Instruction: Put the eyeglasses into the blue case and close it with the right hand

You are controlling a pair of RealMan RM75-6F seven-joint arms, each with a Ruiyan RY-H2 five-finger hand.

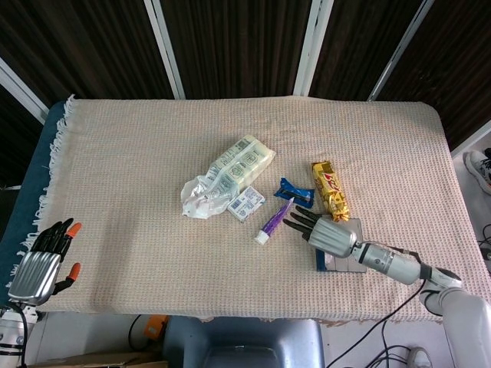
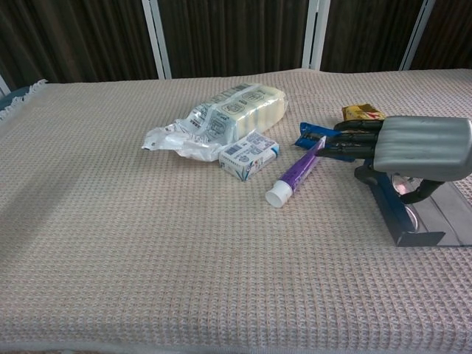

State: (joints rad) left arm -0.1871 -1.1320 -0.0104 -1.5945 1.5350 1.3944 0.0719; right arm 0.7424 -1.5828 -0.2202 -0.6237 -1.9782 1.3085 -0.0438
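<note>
The blue case [image 2: 393, 212] lies open at the table's right front, its grey lid [image 2: 450, 221] flat on the cloth. A bit of the eyeglasses [image 2: 403, 185] shows inside it, under my right hand [image 2: 413, 147]. That hand hovers low over the case's far end, fingers stretched leftwards towards the purple toothpaste tube and thumb hanging down beside the case wall. It holds nothing. In the head view the right hand [image 1: 322, 232] covers most of the case [image 1: 343, 264]. My left hand [image 1: 42, 264] hovers over the table's left front corner, fingers out and empty.
A purple toothpaste tube [image 1: 274, 221] and a blue wrapper [image 1: 294, 192] lie just beyond the right fingertips. A gold snack bar [image 1: 330, 188] sits behind the case. A small box [image 1: 246, 203] and a plastic bag of packets [image 1: 230, 172] lie mid-table.
</note>
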